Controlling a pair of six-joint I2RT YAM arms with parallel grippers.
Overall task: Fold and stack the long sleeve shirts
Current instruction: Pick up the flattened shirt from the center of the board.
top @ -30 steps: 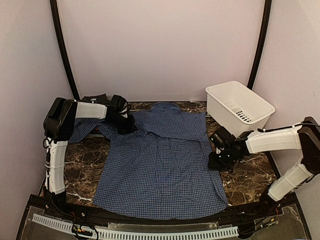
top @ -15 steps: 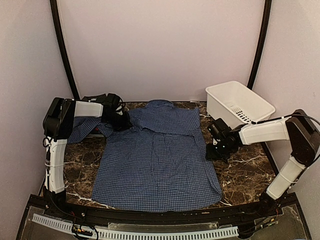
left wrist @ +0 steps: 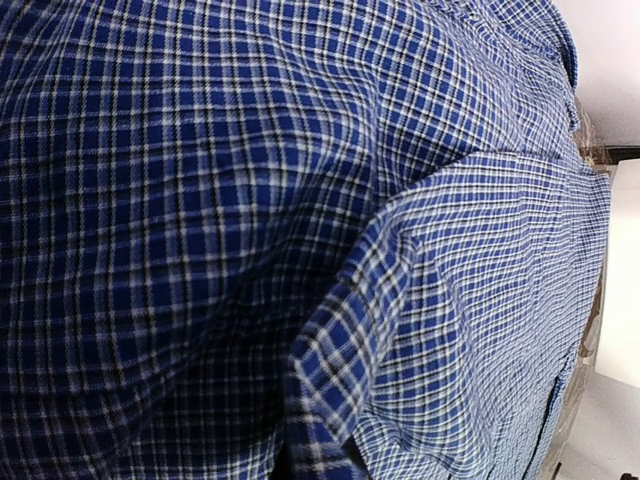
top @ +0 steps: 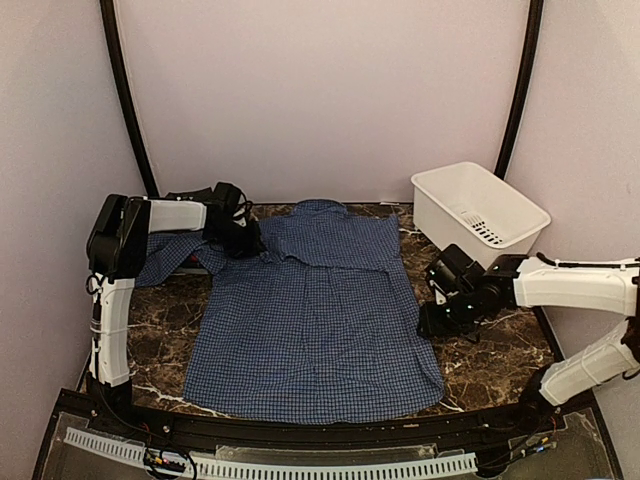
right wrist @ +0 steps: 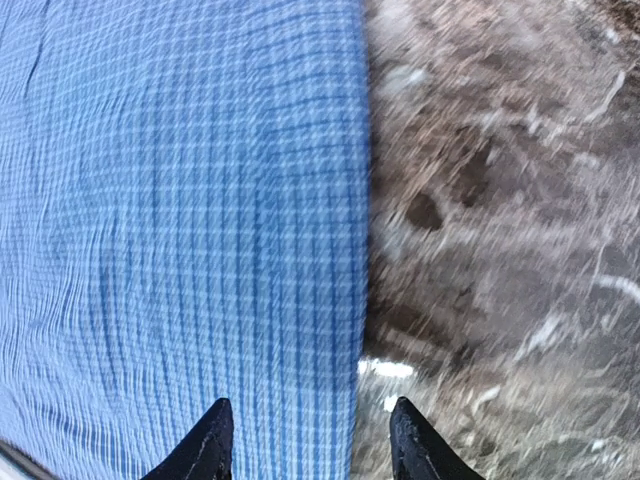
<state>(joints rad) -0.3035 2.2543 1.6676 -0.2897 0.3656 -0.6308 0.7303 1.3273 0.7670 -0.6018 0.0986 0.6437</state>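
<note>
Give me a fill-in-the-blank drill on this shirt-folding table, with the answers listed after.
1. The shirt spread on the table is ____ with a fine check.
2. The white basket stands at the table's far ____ corner.
3. The left gripper is shut on the ____.
4. The right gripper hangs over the shirt's edge with its jaws ____.
Missing words: blue; right; shirt; open.
</note>
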